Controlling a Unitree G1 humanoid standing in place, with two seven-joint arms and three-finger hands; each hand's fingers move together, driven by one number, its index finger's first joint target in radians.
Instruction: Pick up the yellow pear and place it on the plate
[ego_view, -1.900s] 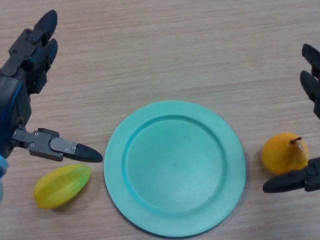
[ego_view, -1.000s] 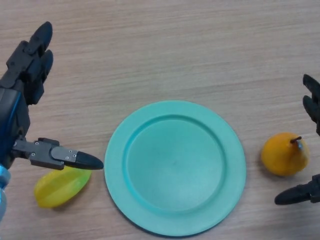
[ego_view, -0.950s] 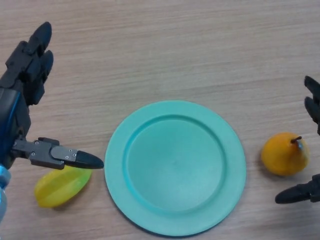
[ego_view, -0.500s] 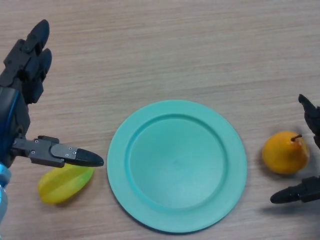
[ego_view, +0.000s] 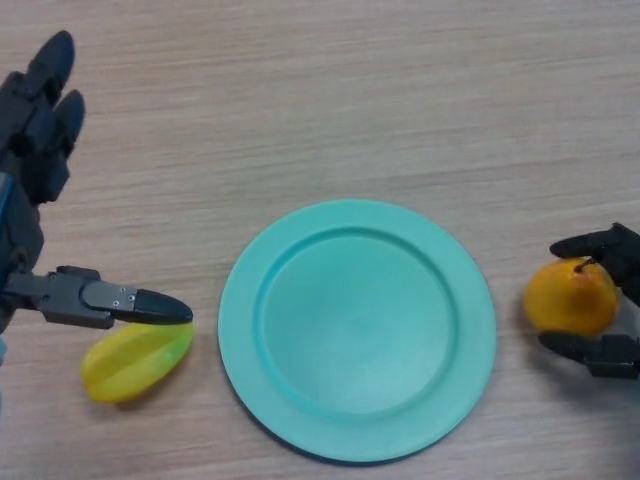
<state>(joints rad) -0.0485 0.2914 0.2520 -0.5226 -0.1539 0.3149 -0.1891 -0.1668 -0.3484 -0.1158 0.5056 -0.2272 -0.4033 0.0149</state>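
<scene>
The yellow pear (ego_view: 570, 298), orange-yellow with a dark stem, sits on the table at the right edge, to the right of the teal plate (ego_view: 357, 329). My right hand (ego_view: 606, 300) comes in from the right and its fingers and thumb curl round the pear, a finger above it and the thumb below it. The plate is bare. My left hand (ego_view: 35, 190) is open at the far left, fingers straight, thumb pointing right above a yellow-green fruit.
A yellow-green star fruit (ego_view: 135, 360) lies on the table left of the plate, just under my left thumb. The wooden table (ego_view: 350, 110) stretches beyond the plate.
My right hand has closed in on the pear: its fingers and thumb now wrap it. My left hand has drifted slightly left and up.
</scene>
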